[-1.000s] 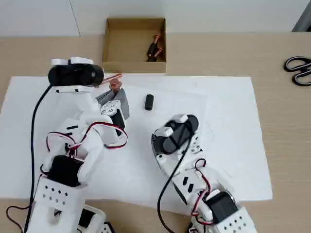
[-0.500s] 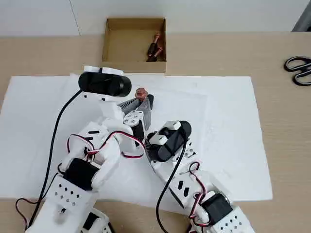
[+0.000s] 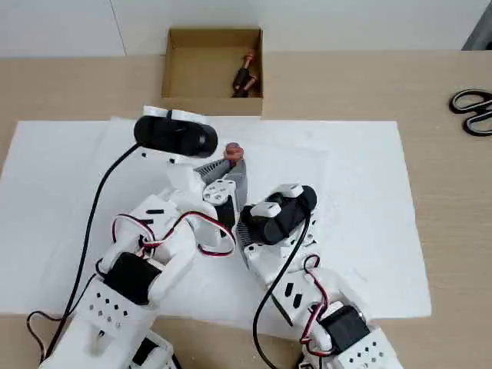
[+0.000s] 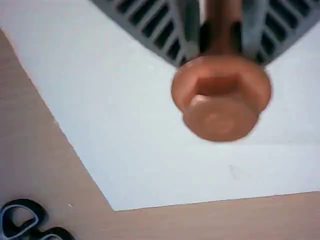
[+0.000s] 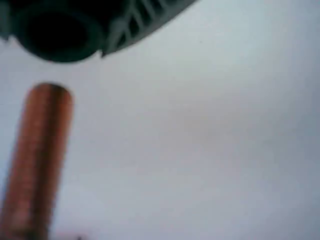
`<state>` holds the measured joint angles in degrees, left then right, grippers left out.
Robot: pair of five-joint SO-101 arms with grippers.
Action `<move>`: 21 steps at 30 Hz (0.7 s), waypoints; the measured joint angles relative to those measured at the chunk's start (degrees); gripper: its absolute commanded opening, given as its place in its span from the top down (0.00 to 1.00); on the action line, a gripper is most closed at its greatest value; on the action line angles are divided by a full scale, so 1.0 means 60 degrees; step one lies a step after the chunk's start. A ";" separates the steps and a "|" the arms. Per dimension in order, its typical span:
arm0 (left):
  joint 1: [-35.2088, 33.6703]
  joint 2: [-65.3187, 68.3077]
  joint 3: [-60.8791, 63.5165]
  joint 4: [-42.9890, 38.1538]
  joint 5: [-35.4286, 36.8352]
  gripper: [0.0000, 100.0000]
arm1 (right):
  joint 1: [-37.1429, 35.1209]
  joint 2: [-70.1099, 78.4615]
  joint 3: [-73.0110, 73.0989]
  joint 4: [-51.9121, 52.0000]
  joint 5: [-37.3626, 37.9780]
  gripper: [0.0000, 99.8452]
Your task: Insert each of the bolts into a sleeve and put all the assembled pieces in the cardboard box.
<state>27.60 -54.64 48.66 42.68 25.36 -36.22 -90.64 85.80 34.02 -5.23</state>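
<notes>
My left gripper [image 3: 231, 167] is shut on a copper bolt [image 3: 233, 151] over the middle of the white paper. The bolt's hexagonal head [image 4: 220, 97] sticks out past the grey ribbed fingers [image 4: 182, 30]. My right gripper [image 5: 55, 30] is shut on a black sleeve [image 5: 50, 35], whose open end faces the wrist camera. The bolt's threaded shaft [image 5: 37, 160] ends just short of that opening. In the high view the right arm's wrist [image 3: 278, 214] sits just right of the left gripper and hides its own fingers. The cardboard box [image 3: 177, 77] at the back holds two assembled pieces [image 3: 244, 74].
White paper [image 3: 369, 192] covers most of the wooden table. Black scissors [image 3: 473, 110] lie at the far right edge, and the scissors [image 4: 25, 222] also show off the paper in the left wrist view. Both arm bases stand at the front.
The left arm swung right from near the box's left corner to the paper's middle, carrying the bolt. It now covers a loose sleeve that lay there. The right arm shifted slightly.
</notes>
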 measured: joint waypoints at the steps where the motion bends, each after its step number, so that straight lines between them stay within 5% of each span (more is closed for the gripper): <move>1: 0.0059 0.0000 0.0000 0.0000 0.0000 0.99 | 0.0000 0.0000 0.0000 0.0000 0.0000 1.00; 21: 0.0527 0.0000 0.0000 0.0044 0.0000 0.99 | 0.0308 0.0000 0.0000 0.0000 -0.0015 1.00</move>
<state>30.77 -54.64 48.66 42.95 25.36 -34.37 -90.64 85.80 34.02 -5.32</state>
